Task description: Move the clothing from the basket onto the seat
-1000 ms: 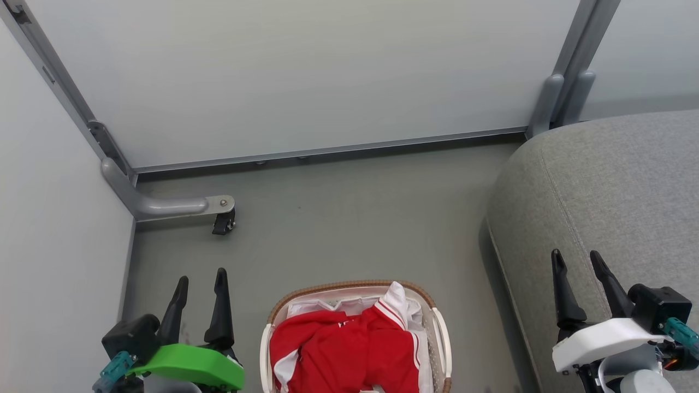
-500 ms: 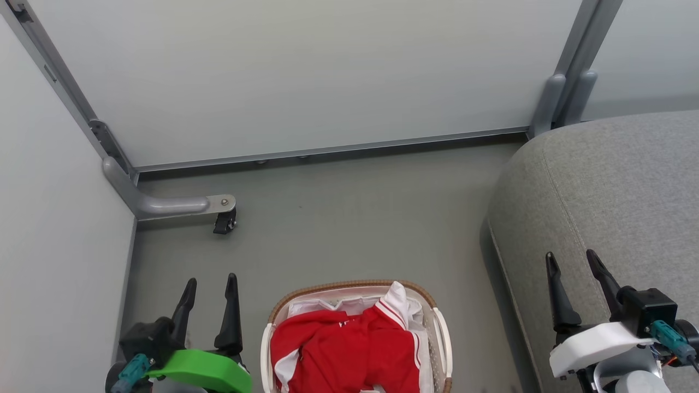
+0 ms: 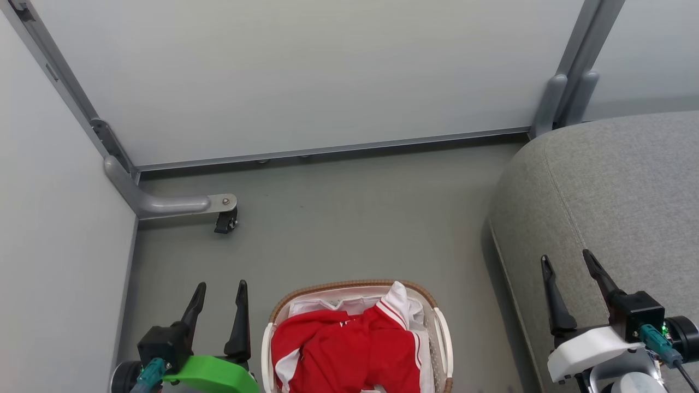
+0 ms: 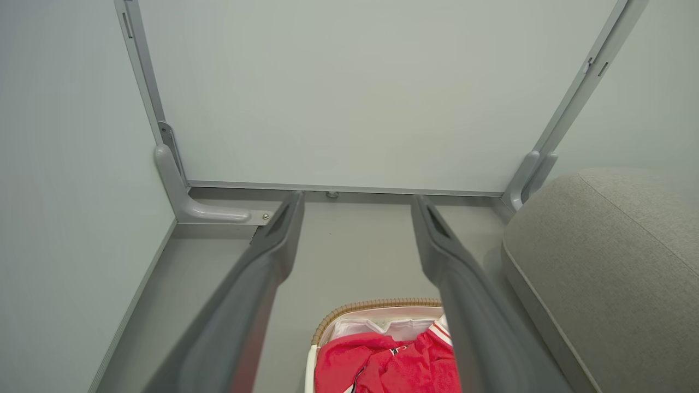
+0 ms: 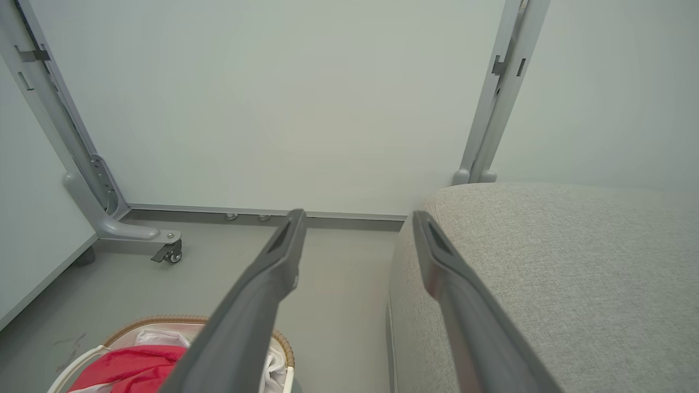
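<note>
**Status:** I am finding the task not yet begun, as far as these views show.

**Clothing:** The clothing [image 3: 344, 355] is lying bunched inside the basket [image 3: 355, 284]. It is a heap of red fabric with white trim over the white liner [image 3: 319, 307], and one white-edged fold is standing up toward the far rim. I am not able to tell the two garments apart in the heap.

**Basket:** The basket is sitting on the grey floor [image 3: 338, 218] between the two arms. It is low in the head view, so its near end is cut off.

**Seat:** The seat [image 3: 617, 180] is lying to the robot's right of the basket, with a strip of floor between them. I am seeing no red fabric on the part of the cushion in view.

**Left gripper** [image 3: 221, 285]**:** It is hovering just beside the basket's left side. Its fingers are spread apart, gripping nothing and pointing toward the wall panel [image 3: 306, 71].

**Right gripper** [image 3: 566, 255]**:** It is hovering over the seat near its basket-side edge. Its fingers are likewise parted and empty. Neither gripper is touching fabric.

**Outstanding:** In my judgement, the whole job is outstanding. I am expecting to lower one gripper into the basket, pinch a raised fold, lift it clear of the rim and carry it across to the cushion. I would then do the same for whatever red fabric is left.

**Caution:** The liner is lying directly under the clothing, so I am judging that a deep pinch is likely to catch it too.
</note>
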